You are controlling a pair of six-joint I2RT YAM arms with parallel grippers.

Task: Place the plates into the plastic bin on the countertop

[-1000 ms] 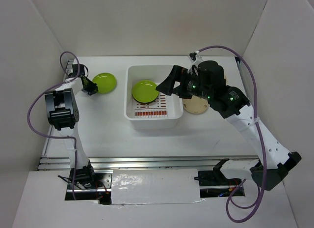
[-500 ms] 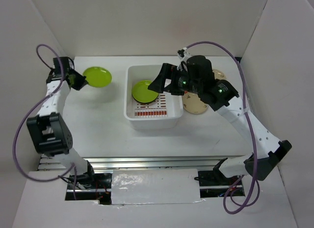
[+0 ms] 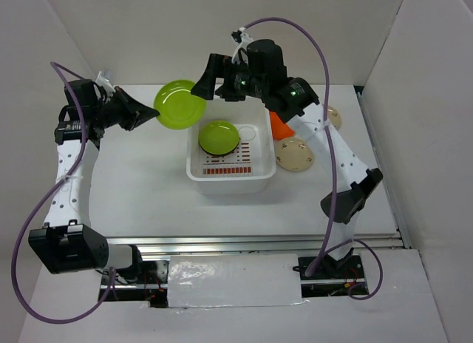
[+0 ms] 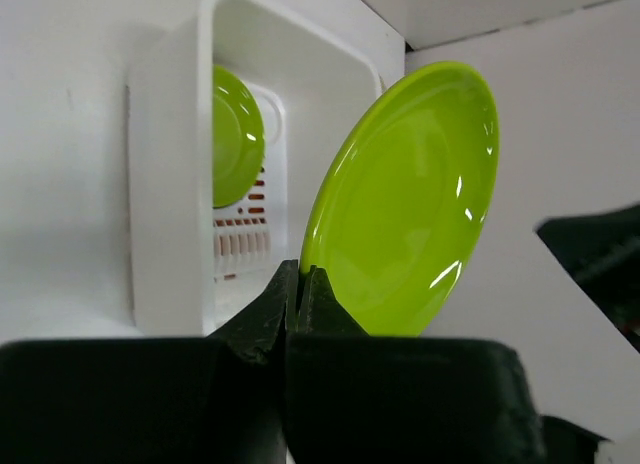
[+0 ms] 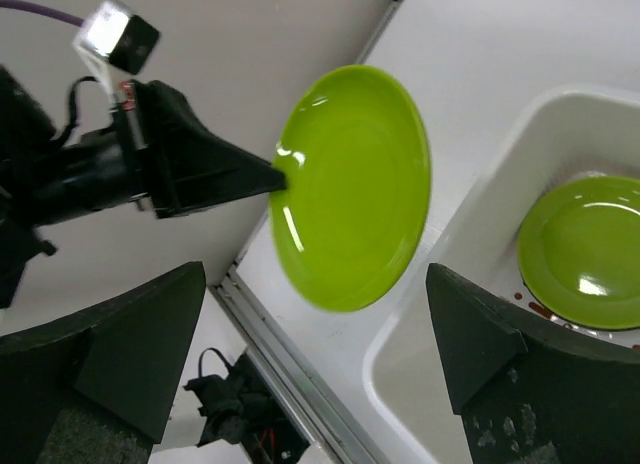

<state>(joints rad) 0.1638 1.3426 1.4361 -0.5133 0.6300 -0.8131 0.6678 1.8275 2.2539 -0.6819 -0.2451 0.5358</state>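
From above, my left gripper (image 3: 154, 115) is closed on the rim of a lime green plate (image 3: 179, 104). The plate hangs tilted in the air, just at the far left corner of the plastic bin (image 3: 194, 168). My right gripper (image 3: 201, 83) is spread and empty, close to the same plate. A second green plate (image 3: 219, 137) lies flat inside the bin. An orange object (image 3: 279, 126) and two cream plates (image 3: 295, 154) rest on the countertop (image 3: 148, 202), to the right of the bin.

In the left wrist view, my fingers (image 4: 285, 299) pinch only the lower edge of the plate. It looks glossy, thin and stiff. I judge it light but slippery and breakable. The rim seems the only good place to hold it, and such a narrow pinch may let it swing.

In the right wrist view, my own fingers (image 5: 125, 354) are wide apart with nothing held, and the shiny plate is just ahead.
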